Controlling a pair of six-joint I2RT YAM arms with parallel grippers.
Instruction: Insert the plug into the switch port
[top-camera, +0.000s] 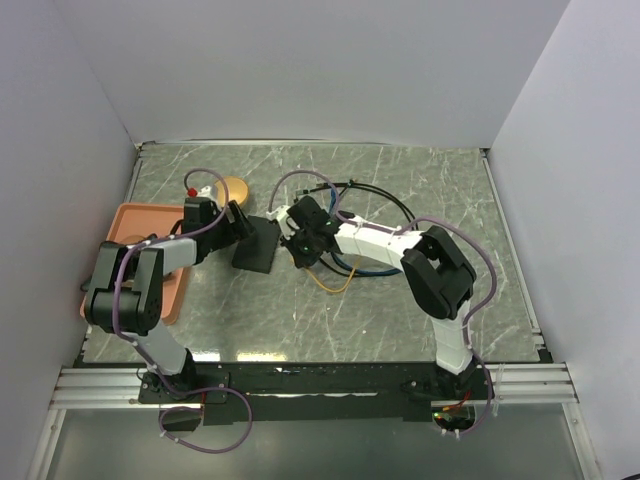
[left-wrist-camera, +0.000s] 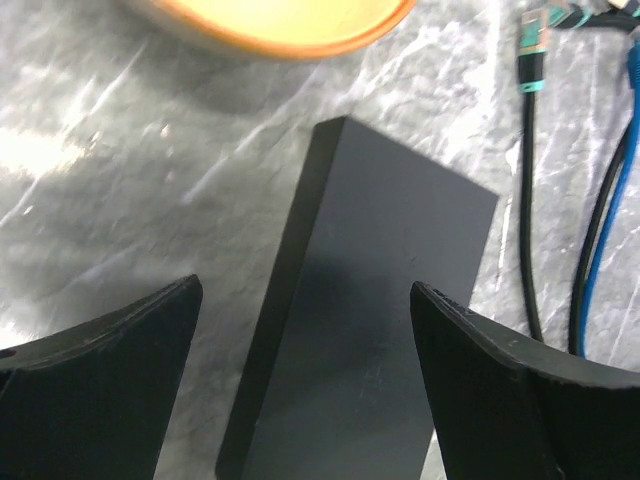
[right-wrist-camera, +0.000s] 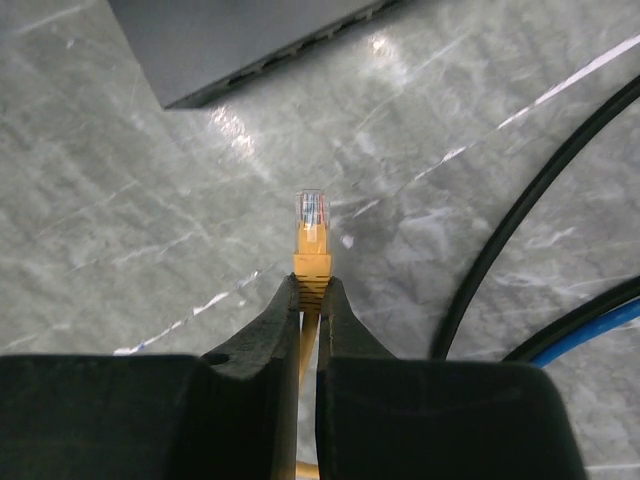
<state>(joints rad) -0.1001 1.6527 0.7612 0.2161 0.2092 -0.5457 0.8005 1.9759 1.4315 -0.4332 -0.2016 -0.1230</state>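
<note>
Looking overhead, you lose the plug (right-wrist-camera: 312, 225) behind your right end effector (right-wrist-camera: 310, 292), clamped on it just before the switch (right-wrist-camera: 230, 35), whose sockets (right-wrist-camera: 275, 60) only that wrist view shows; your left end effector (left-wrist-camera: 305, 290) straddles it, fingers apart.

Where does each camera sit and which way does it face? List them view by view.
Top external: above and behind the arms, looking down on the table; both arms show.
Left wrist: above the switch, looking down; the open left gripper shows a finger on either side.
Right wrist: looking along the shut right gripper at the plug it pinches.
Shared: all three show the switch.
</note>
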